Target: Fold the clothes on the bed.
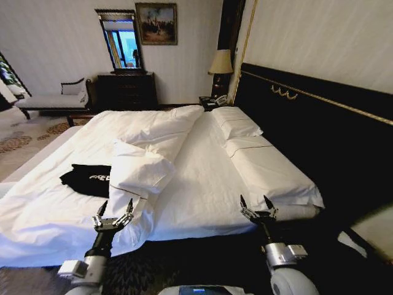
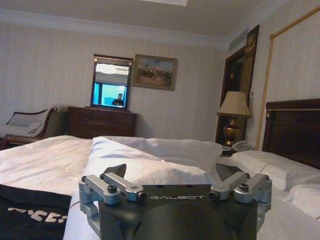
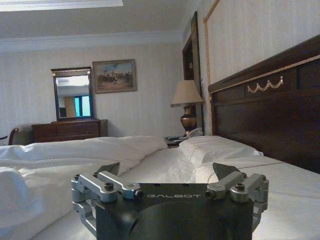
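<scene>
The clothes (image 1: 89, 179) are a black T-shirt with white lettering, lying crumpled on the left side of the bed (image 1: 202, 178), beside a turned-back fold of white duvet. In the left wrist view the clothes (image 2: 30, 215) sit close by, off to one side of the gripper. My left gripper (image 1: 114, 213) hovers open over the bed's near edge, a little in front of and to the right of the shirt, holding nothing. My right gripper (image 1: 257, 206) stands open over the near right part of the mattress, also empty. The same open grippers show as left (image 2: 172, 175) and right (image 3: 167, 172).
White pillows (image 1: 236, 121) lie along the dark headboard (image 1: 319, 123) on the right. A lamp (image 1: 221, 64) and nightstand stand at the bed's far corner. A dark dresser (image 1: 126, 91) with mirror and a pale chaise (image 1: 52, 98) stand against the far wall.
</scene>
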